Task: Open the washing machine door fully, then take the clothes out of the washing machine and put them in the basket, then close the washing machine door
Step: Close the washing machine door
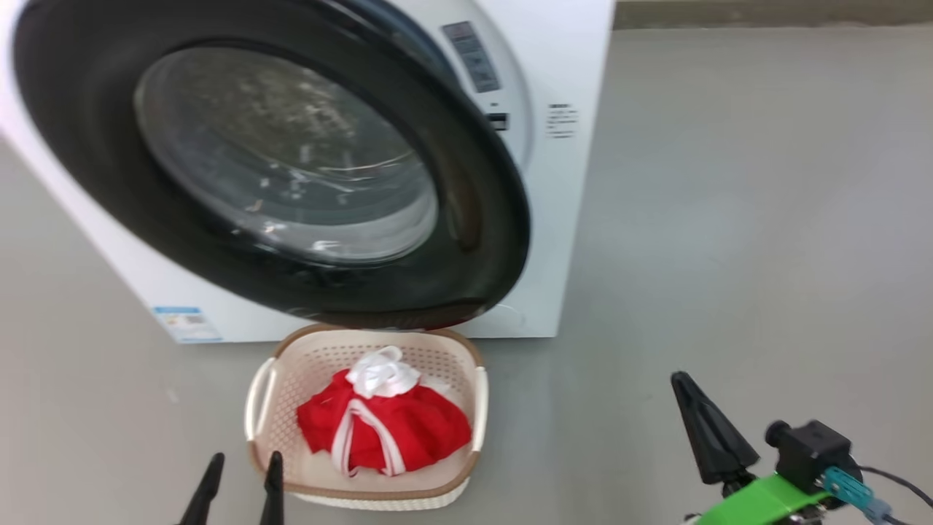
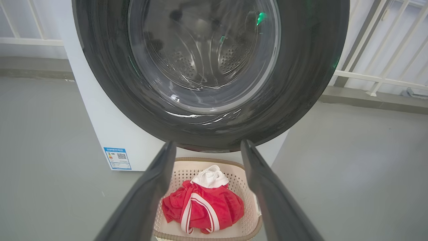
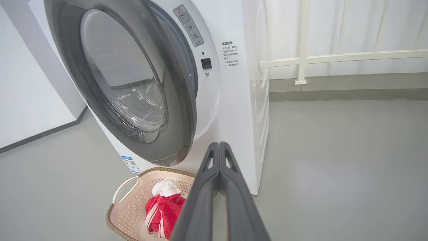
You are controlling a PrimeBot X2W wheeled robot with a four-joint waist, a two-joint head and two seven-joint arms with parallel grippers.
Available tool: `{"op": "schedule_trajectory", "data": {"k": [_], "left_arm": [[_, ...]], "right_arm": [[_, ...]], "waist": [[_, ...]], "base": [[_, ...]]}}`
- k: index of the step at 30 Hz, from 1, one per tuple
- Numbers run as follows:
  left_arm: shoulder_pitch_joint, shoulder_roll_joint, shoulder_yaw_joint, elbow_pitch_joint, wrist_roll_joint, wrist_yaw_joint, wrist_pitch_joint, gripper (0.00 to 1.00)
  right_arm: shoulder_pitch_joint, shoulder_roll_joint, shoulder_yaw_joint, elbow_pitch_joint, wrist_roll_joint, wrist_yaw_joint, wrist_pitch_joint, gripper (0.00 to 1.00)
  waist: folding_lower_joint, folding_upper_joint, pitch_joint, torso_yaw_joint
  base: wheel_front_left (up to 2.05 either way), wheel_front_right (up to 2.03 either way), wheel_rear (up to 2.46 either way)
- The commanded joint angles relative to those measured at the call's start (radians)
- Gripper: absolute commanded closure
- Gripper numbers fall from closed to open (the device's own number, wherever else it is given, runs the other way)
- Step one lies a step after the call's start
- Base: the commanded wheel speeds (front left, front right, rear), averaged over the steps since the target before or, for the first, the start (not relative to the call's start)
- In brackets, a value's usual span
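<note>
The washing machine [image 1: 561, 219] is a white front-loader, and its black-framed glass door [image 1: 270, 168] stands ajar, swung a little off the front. Seen side-on, the door [image 3: 127, 83] leaves a gap at its right edge. Below it on the floor sits the cream basket [image 1: 466, 357], holding the red clothes [image 1: 393, 430] with a white piece on top. My left gripper [image 1: 246, 455] is open and empty at the basket's near-left corner. Looking along it, my left gripper [image 2: 208, 145] points at the door [image 2: 301, 83] above the clothes [image 2: 204, 204]. Right of the basket and apart from it, my right gripper [image 1: 681, 379] is shut on nothing, its closed fingers [image 3: 219, 144] pointing at the machine's lower front.
Grey floor [image 1: 729, 219] spreads wide to the right of the machine. A white railing [image 3: 334, 58] and a low kerb run behind. A white wall [image 3: 26, 100] stands to the machine's left. The door's lower rim overhangs the basket's far edge.
</note>
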Motion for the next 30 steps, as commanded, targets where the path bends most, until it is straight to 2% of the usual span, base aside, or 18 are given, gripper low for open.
{"op": "schedule_trajectory", "data": {"k": [1, 9, 15, 30], "left_arm": [[-0.003, 0.003, 0.017, -0.032, -0.011, 0.015, -0.012, 0.00], [0.000, 0.003, -0.074, -0.045, -0.024, 0.044, -0.012, 0.00], [-0.023, 0.003, -0.116, -0.045, -0.037, 0.050, -0.012, 0.00], [-0.117, 0.003, -0.168, -0.060, -0.071, 0.063, -0.012, 0.00]], "right_arm": [[-0.052, -0.014, 0.037, -0.015, 0.009, 0.006, -0.006, 1.00], [-0.150, -0.024, 0.114, 0.033, 0.032, 0.006, -0.006, 1.00], [-0.241, -0.029, 0.145, 0.086, 0.052, 0.006, -0.006, 1.00], [-0.460, -0.059, 0.129, 0.171, 0.074, 0.006, -0.006, 1.00]], "waist": [[-0.0001, 0.0000, 0.000, 0.057], [-0.0001, 0.0000, 0.008, 0.193], [-0.0001, 0.0000, 0.039, 0.252], [-0.0001, 0.0000, 0.164, 0.302]], "base": [[0.00, 0.00, 0.00], [0.00, 0.00, 0.00], [0.00, 0.00, 0.00], [0.00, 0.00, 0.00]]}}
